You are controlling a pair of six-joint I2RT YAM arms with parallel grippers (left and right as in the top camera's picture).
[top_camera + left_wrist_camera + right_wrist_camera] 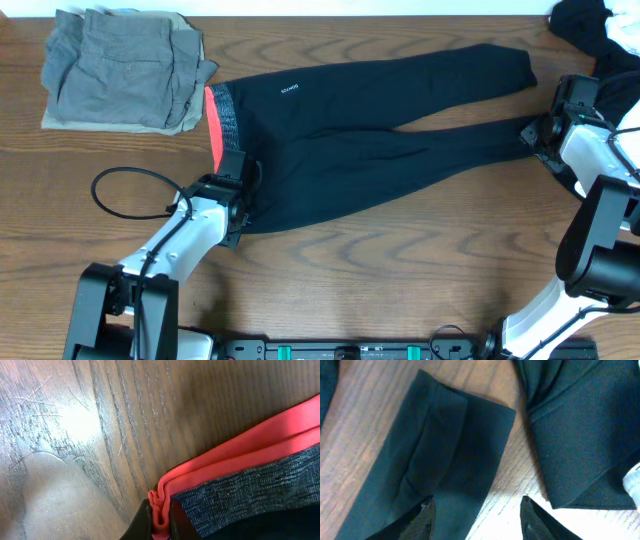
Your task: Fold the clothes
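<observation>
Long black leggings (370,130) lie flat across the table, with a heather-grey and coral-red waistband (222,120) at the left and a tiny white logo (290,90). My left gripper (232,172) is shut on the coral edge of the waistband (161,510) at its near corner. My right gripper (540,135) is open just above the lower leg's cuff (460,455), one finger over the fabric and one over bare wood, at the right end.
A folded grey garment pile (120,70) sits at the back left. A heap of black and white clothes (600,30) lies at the back right; it also shows in the right wrist view (580,425). A black cable (125,195) loops beside my left arm.
</observation>
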